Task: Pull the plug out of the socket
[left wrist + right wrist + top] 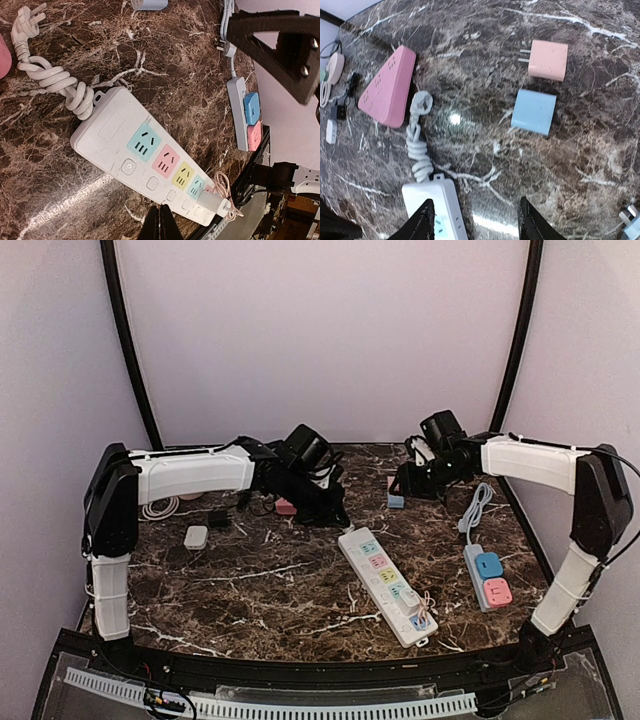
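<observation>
Near-left of the table (250, 610): bare marble, wide passage. White power strip (380, 578) lies diagonally mid-surface. The plug (415, 614) sits at its near end, open above and toward the near edge. Open lane between it and the small strip (487, 578) by the right edge. Far edge is crowded: pink strip (286, 506), blue adapter (534, 112), pink adapter (547, 60), coiled cord (55, 80).

Parted gripper (475, 200) near white power strip (446, 192)
</observation>
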Available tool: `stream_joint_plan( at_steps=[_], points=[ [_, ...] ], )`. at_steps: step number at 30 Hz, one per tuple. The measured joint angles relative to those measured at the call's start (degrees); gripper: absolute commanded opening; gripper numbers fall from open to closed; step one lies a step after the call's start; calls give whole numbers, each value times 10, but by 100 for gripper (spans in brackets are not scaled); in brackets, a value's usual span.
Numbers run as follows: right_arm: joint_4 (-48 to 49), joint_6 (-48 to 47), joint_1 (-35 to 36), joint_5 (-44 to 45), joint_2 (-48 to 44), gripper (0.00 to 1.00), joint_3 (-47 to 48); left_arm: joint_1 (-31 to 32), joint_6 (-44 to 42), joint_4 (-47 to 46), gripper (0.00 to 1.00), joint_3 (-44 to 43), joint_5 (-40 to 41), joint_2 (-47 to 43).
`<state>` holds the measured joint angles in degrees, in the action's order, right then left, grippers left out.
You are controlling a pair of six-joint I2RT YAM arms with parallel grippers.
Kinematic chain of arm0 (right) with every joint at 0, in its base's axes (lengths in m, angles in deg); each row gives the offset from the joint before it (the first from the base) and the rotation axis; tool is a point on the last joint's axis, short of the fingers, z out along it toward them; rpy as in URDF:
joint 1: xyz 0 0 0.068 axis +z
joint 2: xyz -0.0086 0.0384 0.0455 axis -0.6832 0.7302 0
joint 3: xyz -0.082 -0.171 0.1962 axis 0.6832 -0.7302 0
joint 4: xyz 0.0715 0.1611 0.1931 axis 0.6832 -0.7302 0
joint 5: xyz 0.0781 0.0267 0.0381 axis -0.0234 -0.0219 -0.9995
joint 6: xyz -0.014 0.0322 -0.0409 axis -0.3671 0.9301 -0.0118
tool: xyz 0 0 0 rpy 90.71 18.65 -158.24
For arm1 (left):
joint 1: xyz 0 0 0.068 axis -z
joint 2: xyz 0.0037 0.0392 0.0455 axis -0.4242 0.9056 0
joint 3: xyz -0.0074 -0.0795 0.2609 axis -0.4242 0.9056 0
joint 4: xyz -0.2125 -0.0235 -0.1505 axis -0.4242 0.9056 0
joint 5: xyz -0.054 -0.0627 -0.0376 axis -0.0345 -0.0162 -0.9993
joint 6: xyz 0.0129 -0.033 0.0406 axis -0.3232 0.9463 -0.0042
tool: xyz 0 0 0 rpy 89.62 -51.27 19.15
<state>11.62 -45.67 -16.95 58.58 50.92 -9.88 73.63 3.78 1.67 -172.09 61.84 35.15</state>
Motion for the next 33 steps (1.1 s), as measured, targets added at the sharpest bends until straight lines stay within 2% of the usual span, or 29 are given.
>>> stream_joint_plan(
  at_steps=[8, 20, 29, 33],
  points=[
    [-61, -19, 74, 21, -96, 54, -78, 0, 0, -5, 3, -2, -9, 22],
    [-180, 1, 218, 54, -185, 54, -134, 0, 0, -14, 3, -4, -17, 48],
    [-252, 54, 309, 76, -206, 54, -158, 0, 0, -16, 3, -8, -25, 51],
    [-279, 79, 328, 94, -204, 53, -158, 0, 0, -17, 3, -10, -27, 55]
  ],
)
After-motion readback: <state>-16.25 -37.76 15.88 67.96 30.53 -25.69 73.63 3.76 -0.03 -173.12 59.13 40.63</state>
